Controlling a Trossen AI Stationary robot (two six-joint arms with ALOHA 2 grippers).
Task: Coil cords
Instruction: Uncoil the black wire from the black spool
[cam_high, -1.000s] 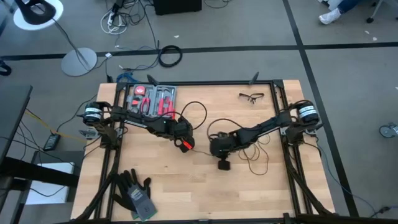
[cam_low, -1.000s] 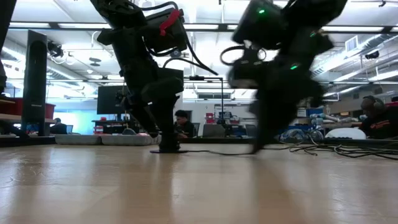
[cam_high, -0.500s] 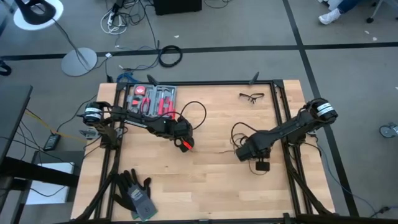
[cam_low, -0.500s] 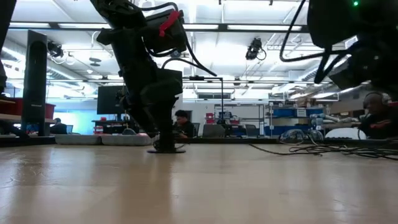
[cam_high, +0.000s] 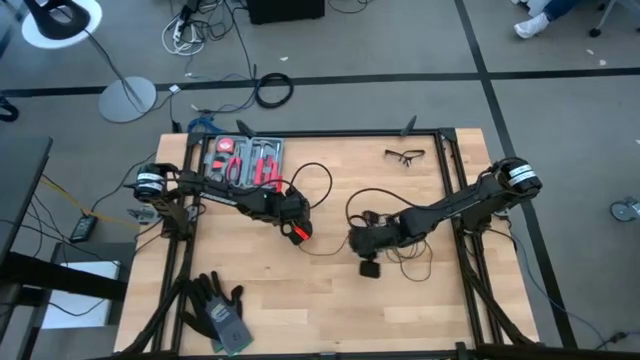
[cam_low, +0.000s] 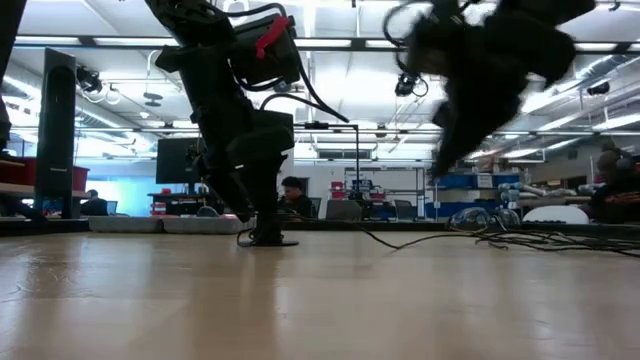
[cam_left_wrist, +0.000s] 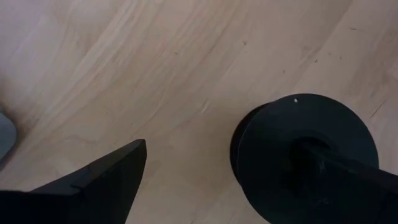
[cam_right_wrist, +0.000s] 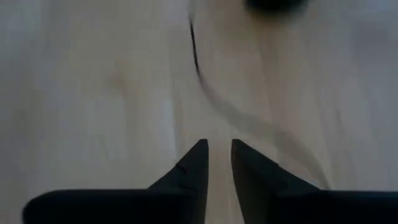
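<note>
The thin black cord (cam_high: 322, 250) runs across the middle of the wooden table, with loose loops near my right arm (cam_high: 405, 262) and one loop by my left arm (cam_high: 312, 176). Its round black puck (cam_left_wrist: 280, 143) lies flat on the table under my left gripper (cam_high: 297, 232), which is open and points down. My right gripper (cam_high: 358, 238) is a little right of the table's middle, raised above the table in the low view (cam_low: 470, 60). Its fingers are almost together (cam_right_wrist: 219, 144). A raised loop of the arm's own cable arches beside it. My left gripper has one fingertip (cam_left_wrist: 329, 171) set on the middle of the puck's top face (cam_left_wrist: 298, 140), from above; its other finger (cam_left_wrist: 112, 177) stands off over bare wood. The puck lies flat on the table. My right gripper is slightly open and holds nothing. The cord lies on the table below it.
A grey case of red-handled tools (cam_high: 245, 160) lies at the far left, safety glasses (cam_high: 405, 155) at the far right, and dark work gloves (cam_high: 220, 312) at the near left. Black frame rails (cam_high: 455, 190) run along the table's sides.
My right gripper has swung toward the table's right edge and then back toward the middle, raised above the table. The cord's loose loops have stayed on the table. The puck has stayed in place.
</note>
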